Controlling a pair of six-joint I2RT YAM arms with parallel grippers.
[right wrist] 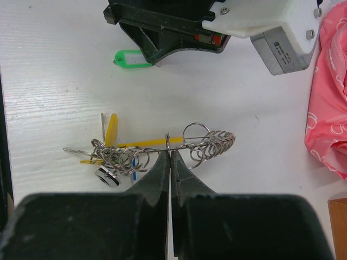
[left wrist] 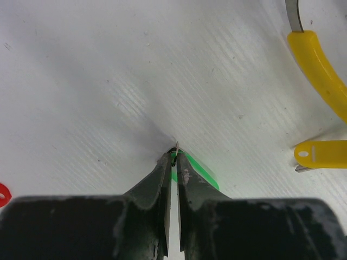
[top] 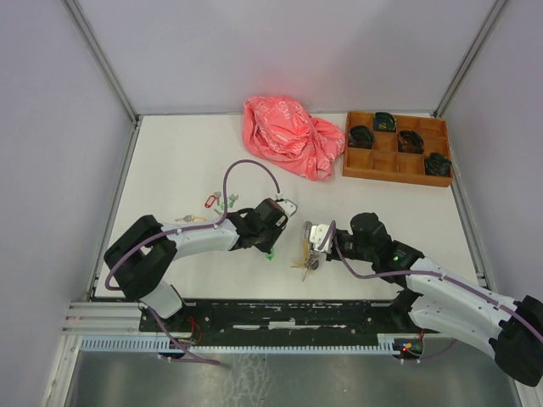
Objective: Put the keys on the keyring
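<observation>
My left gripper [left wrist: 174, 151] is shut on the metal end of a key with a green tag [left wrist: 205, 174], low over the white table; the same green tag [right wrist: 133, 58] shows under the left gripper [right wrist: 158, 57] in the right wrist view. To its right my right gripper [right wrist: 170, 150] is shut on the wire of the keyring [right wrist: 209, 143], a silvery loop strung with several small rings and a yellow band [left wrist: 320, 70]. A yellow-tagged key [left wrist: 321, 154] hangs on it. Loose keys, one red-tagged [top: 209, 201], lie behind the left arm.
A crumpled pink plastic bag [top: 293, 136] lies at the back centre. Right of it stands a wooden compartment tray [top: 390, 175] holding small black bundles [top: 361, 136]. Metal frame posts mark the table's back corners.
</observation>
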